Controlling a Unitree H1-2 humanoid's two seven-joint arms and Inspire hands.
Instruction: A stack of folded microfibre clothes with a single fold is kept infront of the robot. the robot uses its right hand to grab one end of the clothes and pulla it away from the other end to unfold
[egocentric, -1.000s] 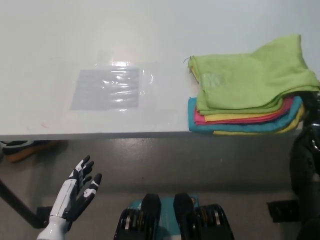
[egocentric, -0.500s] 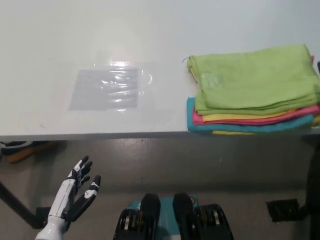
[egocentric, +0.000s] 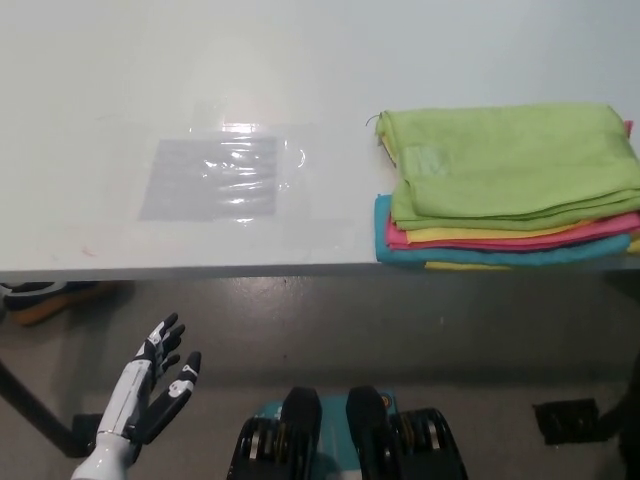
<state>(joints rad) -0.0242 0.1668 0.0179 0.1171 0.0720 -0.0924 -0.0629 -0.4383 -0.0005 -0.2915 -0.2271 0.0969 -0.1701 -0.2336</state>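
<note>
1 cloth stack (egocentric: 505, 185) far from left robot hand (egocentric: 150, 395)

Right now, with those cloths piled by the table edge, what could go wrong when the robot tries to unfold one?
The stack sits right at the table front edge, so a pull toward the robot might drag cloths off onto the floor. The green cloth lies on several others, so a grab could catch more than one layer. The right hand is out of view; the left hand rests open below the table, so nothing steadies the pile.
</note>
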